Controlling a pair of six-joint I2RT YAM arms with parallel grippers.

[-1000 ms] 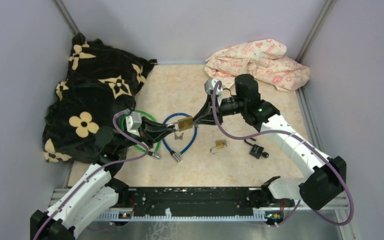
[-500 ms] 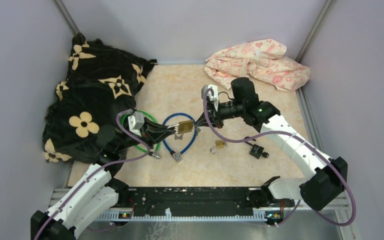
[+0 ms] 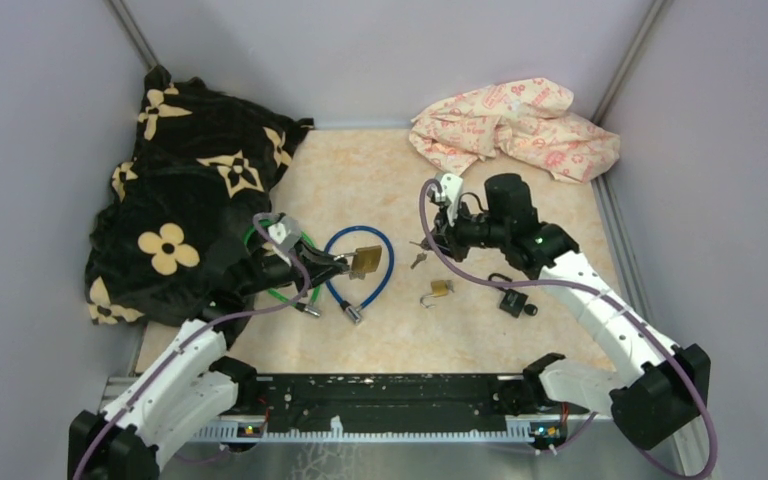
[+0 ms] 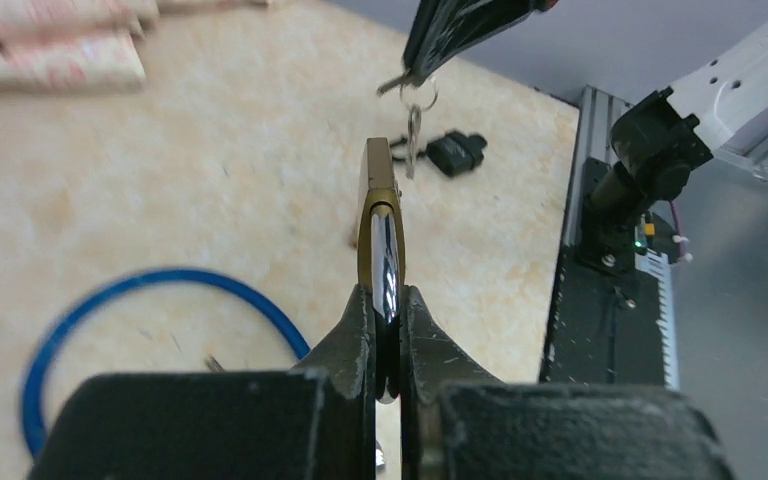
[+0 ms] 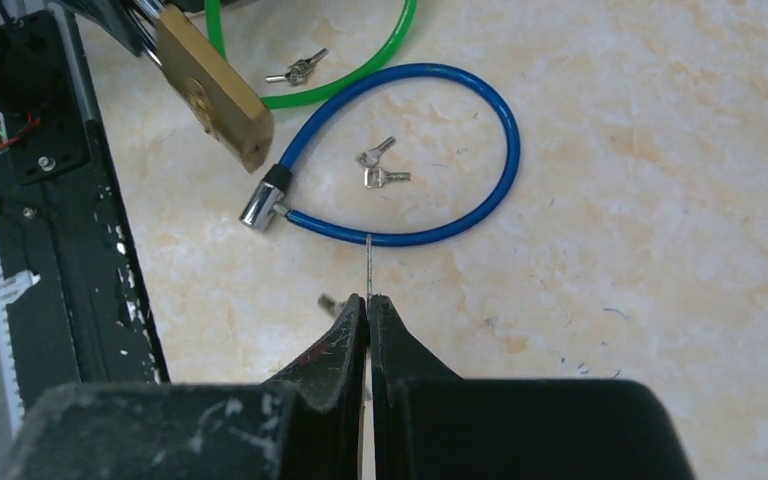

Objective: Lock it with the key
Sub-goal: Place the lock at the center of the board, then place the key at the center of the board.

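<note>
The left tool (image 4: pixel 388 300) was clamped tight on the padlock (image 4: pixel 380 195) by its shackle (image 4: pixel 385 255). The right tool (image 5: pixel 368 305), fully closed, pinched a key (image 5: pixel 369 262).

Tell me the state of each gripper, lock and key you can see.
large padlock, held up by its shackle
key, pinched, not in any lock
left gripper, shut on the large padlock
right gripper, shut on the key
small padlock, shackle open, lying loose
blue cable lock, lying looped, closure unclear
</note>
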